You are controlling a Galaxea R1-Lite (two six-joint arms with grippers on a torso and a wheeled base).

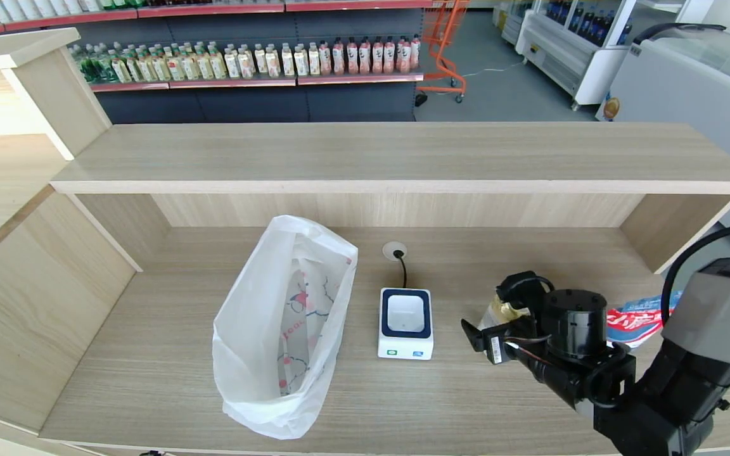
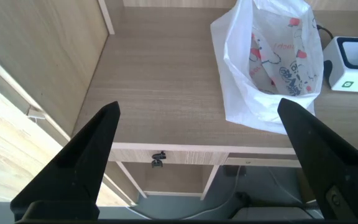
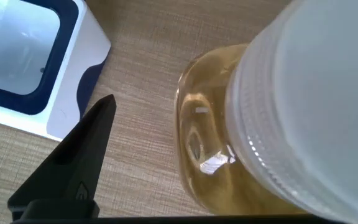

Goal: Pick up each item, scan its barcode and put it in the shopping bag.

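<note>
A bottle (image 3: 216,155) of golden liquid with a white cap (image 3: 303,99) stands on the counter just right of the scanner (image 1: 405,323). My right gripper (image 1: 495,318) is open around it. One finger (image 3: 73,168) shows clear of the glass on the scanner side, and the cap hides the other. The scanner is a white box with a dark blue frame. Left of it the white shopping bag (image 1: 279,329) stands open with nothing inside. My left gripper (image 2: 197,106) is open and holds nothing, off the counter's near left edge.
A red and blue packet (image 1: 634,320) lies right of my right arm. The scanner's cable runs to a grommet (image 1: 395,251) at the back. Side walls (image 1: 42,291) and a raised shelf (image 1: 403,158) enclose the counter. Bare wood lies left of the bag.
</note>
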